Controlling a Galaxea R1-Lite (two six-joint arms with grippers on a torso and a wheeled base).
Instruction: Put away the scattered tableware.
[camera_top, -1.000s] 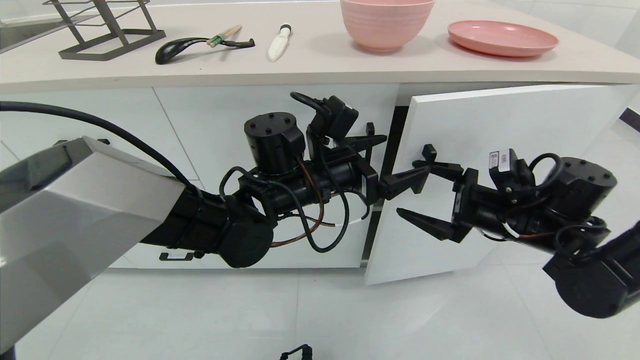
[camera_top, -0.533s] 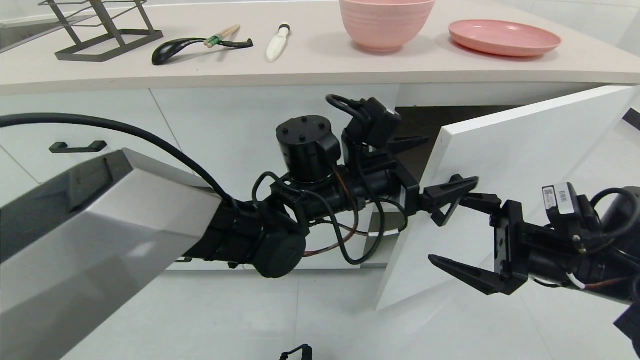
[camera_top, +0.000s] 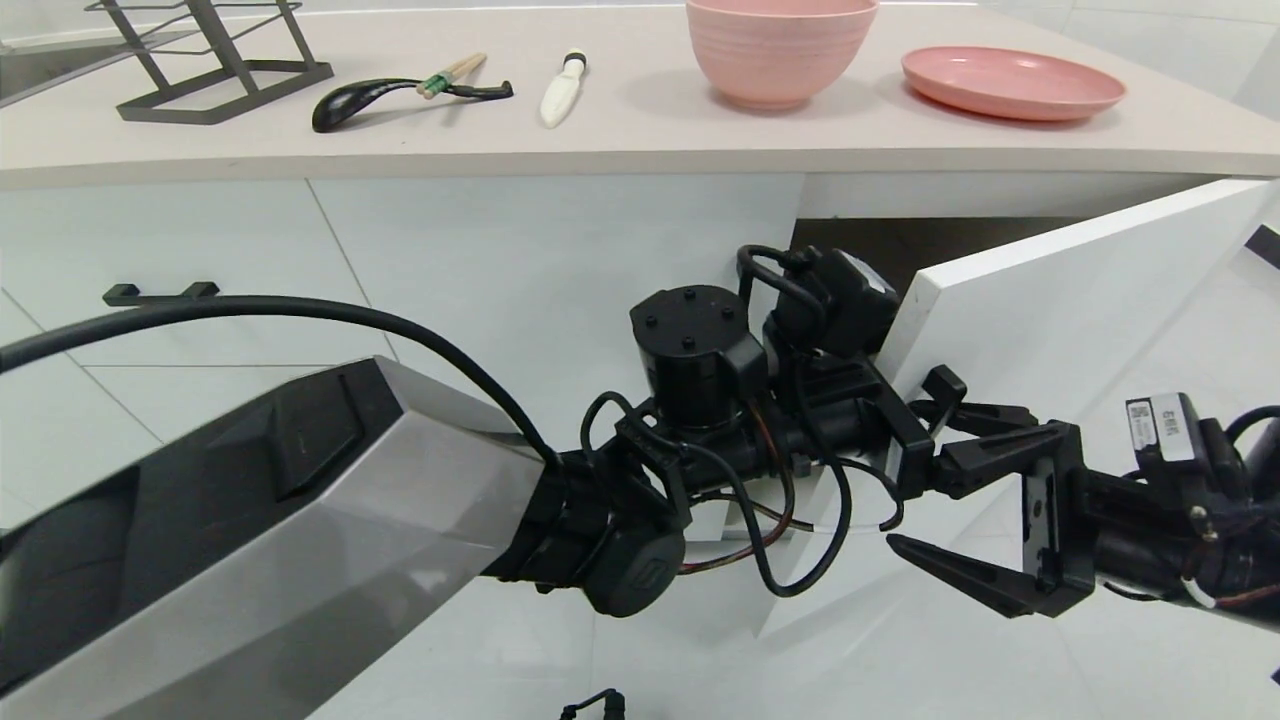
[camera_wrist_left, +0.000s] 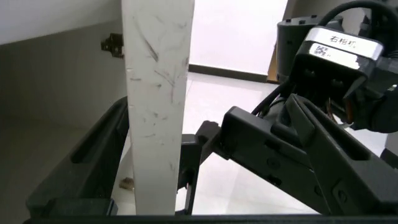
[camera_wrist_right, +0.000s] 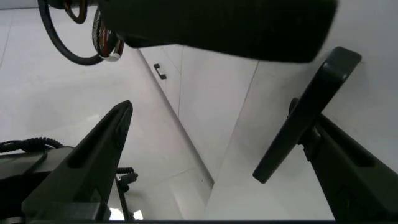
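Observation:
On the counter (camera_top: 640, 140) lie a black spoon (camera_top: 350, 100), chopsticks (camera_top: 452, 72) and a white-handled utensil (camera_top: 560, 90). A pink bowl (camera_top: 780, 50) and a pink plate (camera_top: 1012, 82) stand farther right. Below the counter a white cabinet door (camera_top: 1080, 300) stands swung open. My left gripper (camera_top: 925, 400) is open around its free edge; in the left wrist view the door panel (camera_wrist_left: 158, 74) runs between the gripper's (camera_wrist_left: 155, 149) two fingers. Just below it, in front of the door face, my right gripper (camera_top: 925, 510) is open and holds nothing, as its own view (camera_wrist_right: 205, 130) confirms.
A dark wire rack (camera_top: 215, 60) stands at the counter's far left. The cabinet's dark inside (camera_top: 880, 245) shows behind the open door. A black handle (camera_top: 160, 293) sits on the left cabinet front. White tiled floor (camera_top: 450, 660) lies below.
The cabinet door has swung farther open, with my left gripper moving right and toward me along with its edge. My right gripper has drawn back to the right.

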